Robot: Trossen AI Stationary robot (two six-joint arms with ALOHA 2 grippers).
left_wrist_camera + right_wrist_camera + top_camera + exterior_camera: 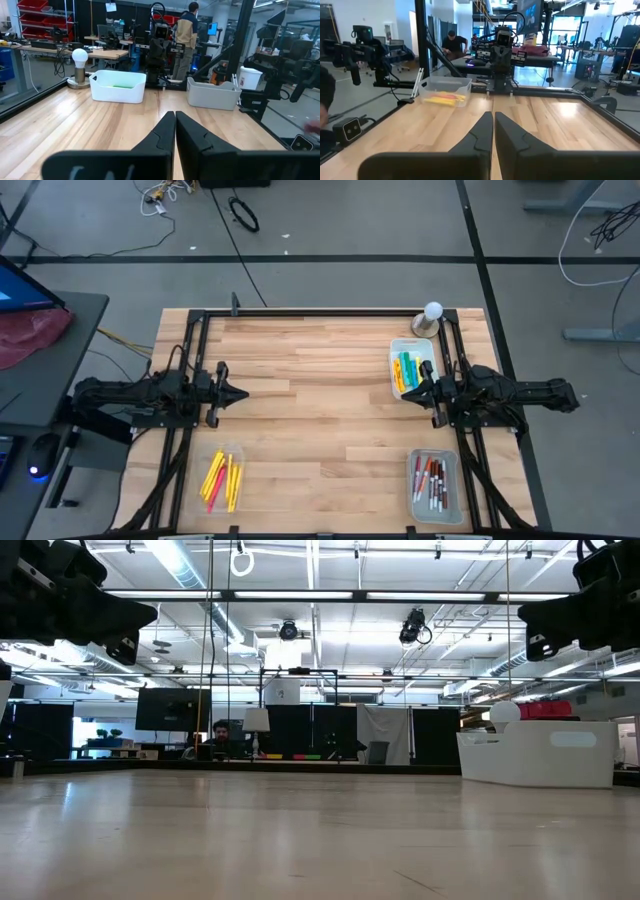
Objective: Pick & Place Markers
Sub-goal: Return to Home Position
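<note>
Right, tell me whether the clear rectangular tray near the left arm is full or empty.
Partly filled: the clear rectangular tray holds several yellow and pink markers lying flat, low beneath its rim.

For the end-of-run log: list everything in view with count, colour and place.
table: one, light wood, under both arms
clear bin: one, transparent, high view's lower left
yellow and pink markers: several, inside clear bin
white bin: one, white, beside right tool
green, blue and yellow markers: several, inside white bin
gray bin: one, gray, high view's lower right
white markers: several, dark or red caps, inside gray bin
bulb: one, white, table edge past white bin
person: at least one, room beyond table
left tool: one, dark, shut, over table's left side
right tool: one, dark, shut, beside white bin
</note>
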